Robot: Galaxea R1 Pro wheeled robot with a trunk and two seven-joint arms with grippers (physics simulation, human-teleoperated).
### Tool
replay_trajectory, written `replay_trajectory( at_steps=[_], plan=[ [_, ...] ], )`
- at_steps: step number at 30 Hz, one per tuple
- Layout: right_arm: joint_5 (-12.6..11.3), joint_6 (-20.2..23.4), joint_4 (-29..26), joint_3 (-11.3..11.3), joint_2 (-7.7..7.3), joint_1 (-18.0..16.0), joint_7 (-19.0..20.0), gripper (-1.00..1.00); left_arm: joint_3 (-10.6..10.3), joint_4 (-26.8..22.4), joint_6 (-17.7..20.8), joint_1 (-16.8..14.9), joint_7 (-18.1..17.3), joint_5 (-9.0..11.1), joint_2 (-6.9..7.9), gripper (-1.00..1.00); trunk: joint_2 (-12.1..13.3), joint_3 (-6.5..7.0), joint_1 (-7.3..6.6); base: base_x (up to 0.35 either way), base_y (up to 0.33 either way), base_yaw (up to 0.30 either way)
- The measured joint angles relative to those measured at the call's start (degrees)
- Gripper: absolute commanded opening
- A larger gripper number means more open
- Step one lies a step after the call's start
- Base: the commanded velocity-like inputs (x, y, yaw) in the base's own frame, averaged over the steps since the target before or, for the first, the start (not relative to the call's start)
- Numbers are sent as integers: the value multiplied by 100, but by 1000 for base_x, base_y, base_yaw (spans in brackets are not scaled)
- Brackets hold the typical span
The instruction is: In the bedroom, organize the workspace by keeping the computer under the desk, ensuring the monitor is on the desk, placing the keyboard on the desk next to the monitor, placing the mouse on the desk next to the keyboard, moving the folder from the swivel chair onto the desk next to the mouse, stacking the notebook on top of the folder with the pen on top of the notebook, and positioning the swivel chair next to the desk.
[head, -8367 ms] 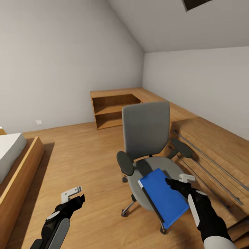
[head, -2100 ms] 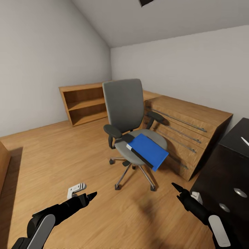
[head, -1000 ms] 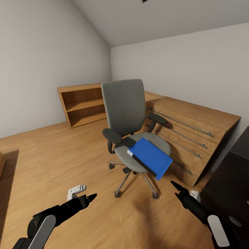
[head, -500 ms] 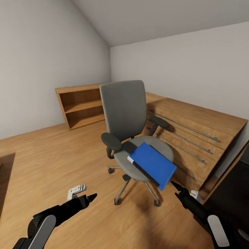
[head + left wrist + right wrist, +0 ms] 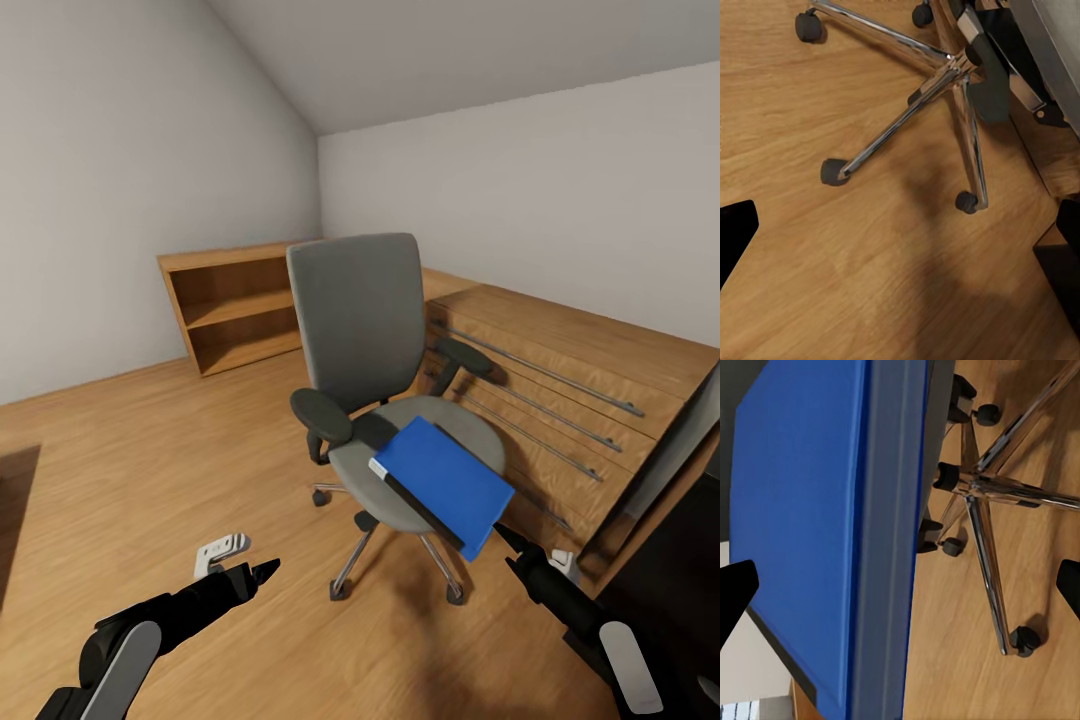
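The grey swivel chair [image 5: 385, 400] stands mid-room on the wood floor. A blue folder [image 5: 442, 482] with a dark spine lies on its seat, overhanging the front edge. My right gripper [image 5: 505, 540] hovers open just below and in front of the folder's overhanging corner, apart from it. In the right wrist view the folder [image 5: 802, 510] looms close above the chrome chair base [image 5: 982, 495], between the right gripper's [image 5: 900, 585] spread fingertips. My left gripper [image 5: 258, 572] is open and low over the floor, left of the chair base [image 5: 945, 75]. Desk, monitor, keyboard, mouse, notebook and pen are out of view.
A wooden chest of drawers [image 5: 560, 370] with long metal handles runs along the right wall behind the chair. An open wooden bookshelf [image 5: 235, 305] sits in the far corner. A dark piece of furniture [image 5: 670, 570] fills the lower right corner. Bare floor [image 5: 150, 450] spreads to the left.
The head view has barely changed from a moment ago, the dark furniture still in the lower right corner. My right gripper, at the folder's edge 8.4 s ago, is off it; the folder lies on the seat.
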Motion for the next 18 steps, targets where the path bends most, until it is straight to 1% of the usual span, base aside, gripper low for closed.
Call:
replay_trajectory(
  at_steps=[1,4,10,14,18],
  plan=[
    [0,-2,0,0,0,0,0,100,1,0,0,0,0,2,0,100,0,0,0,0,0,0],
    [2,-7,0,0,1,0,0,100,5,-1,0,0,6,5,-8,100,-119,-53,65,0,0,0],
    [0,-9,0,2,1,0,0,100,2,-2,-1,0,10,8,-9,100,-120,-54,66,0,0,0],
    [2,-9,0,6,3,0,0,100,3,-2,-7,0,15,-9,-15,100,-279,-125,153,0,0,0],
    [0,-9,0,8,5,0,5,100,0,-2,-8,0,13,-12,-17,100,-281,-126,154,0,0,0]
  ],
)
